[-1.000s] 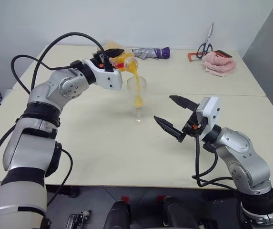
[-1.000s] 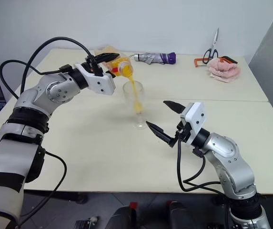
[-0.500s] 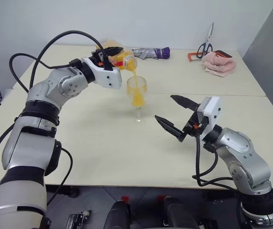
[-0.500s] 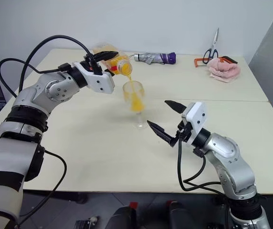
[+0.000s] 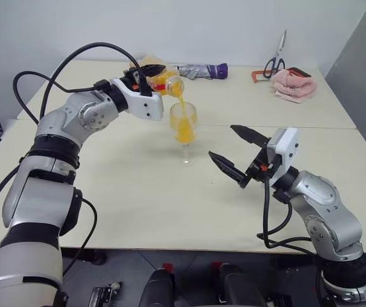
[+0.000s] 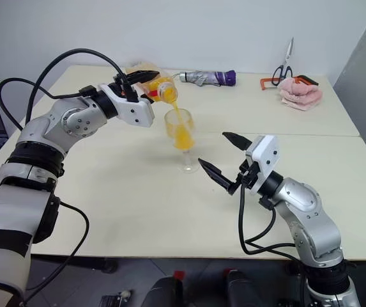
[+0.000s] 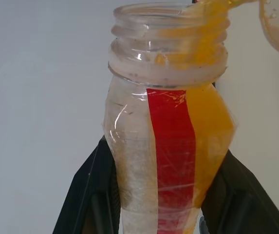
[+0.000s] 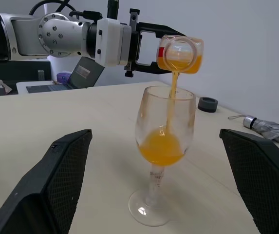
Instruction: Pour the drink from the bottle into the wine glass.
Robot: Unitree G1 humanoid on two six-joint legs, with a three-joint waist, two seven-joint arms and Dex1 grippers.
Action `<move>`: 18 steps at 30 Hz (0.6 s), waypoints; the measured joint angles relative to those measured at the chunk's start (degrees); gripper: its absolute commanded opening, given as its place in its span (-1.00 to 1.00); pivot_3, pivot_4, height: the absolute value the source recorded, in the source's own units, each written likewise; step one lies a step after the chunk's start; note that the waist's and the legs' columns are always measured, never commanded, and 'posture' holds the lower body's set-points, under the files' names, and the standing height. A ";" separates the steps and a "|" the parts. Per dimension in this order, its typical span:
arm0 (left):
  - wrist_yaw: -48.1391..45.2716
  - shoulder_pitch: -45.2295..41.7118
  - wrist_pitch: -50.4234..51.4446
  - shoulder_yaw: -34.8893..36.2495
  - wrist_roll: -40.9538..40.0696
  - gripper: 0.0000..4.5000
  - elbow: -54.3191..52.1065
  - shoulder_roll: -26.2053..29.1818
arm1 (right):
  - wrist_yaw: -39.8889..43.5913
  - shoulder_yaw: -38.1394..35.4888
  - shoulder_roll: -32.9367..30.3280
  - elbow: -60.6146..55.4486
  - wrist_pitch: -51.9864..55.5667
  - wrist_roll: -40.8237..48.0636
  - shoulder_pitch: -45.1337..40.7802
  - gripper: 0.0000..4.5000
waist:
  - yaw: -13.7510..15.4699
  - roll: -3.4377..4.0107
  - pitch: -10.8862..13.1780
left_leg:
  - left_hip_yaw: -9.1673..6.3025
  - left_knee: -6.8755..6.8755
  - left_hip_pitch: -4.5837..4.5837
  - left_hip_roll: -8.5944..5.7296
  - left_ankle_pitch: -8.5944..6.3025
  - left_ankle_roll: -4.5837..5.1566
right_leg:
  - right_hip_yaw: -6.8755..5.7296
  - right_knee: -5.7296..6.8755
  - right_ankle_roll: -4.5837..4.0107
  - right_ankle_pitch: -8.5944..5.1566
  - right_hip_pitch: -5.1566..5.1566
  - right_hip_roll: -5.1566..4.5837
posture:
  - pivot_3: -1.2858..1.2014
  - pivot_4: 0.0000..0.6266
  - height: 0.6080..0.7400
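Left gripper (image 5: 149, 71) clamped on tilted bottle (image 5: 165, 82), drink (image 8: 172, 90) streaming into wine glass (image 5: 184, 131) at table (image 5: 138, 192) centre. Right gripper (image 5: 235, 152) spread wide, empty, at four o'clock of glass.

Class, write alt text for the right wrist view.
An orange drink streams from a tipped bottle, held by the left gripper, into a wine glass on a pale table. The right gripper's open fingers point toward the glass without touching.
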 measured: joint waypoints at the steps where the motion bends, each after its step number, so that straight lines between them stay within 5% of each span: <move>1: 0.01 0.00 -0.01 0.00 0.01 -0.25 0.00 0.00 | 0.00 -0.01 0.00 0.00 0.00 0.01 0.04 1.00 | 0.00 0.00 0.00 | 0.00 0.00 0.00 0.00 0.00 0.00 | 0.00 0.00 0.00 0.00 0.00 0.00 | 0.03 -0.52 1.00; 18: 1.17 -0.01 -0.20 -0.10 0.34 -0.25 0.02 0.81 | 0.34 0.02 0.02 0.00 0.00 0.13 0.26 1.00 | 0.00 0.00 0.00 | 0.01 0.00 0.00 0.00 0.00 0.00 | 0.00 0.01 0.00 0.00 0.00 0.00 | 0.03 -0.52 1.00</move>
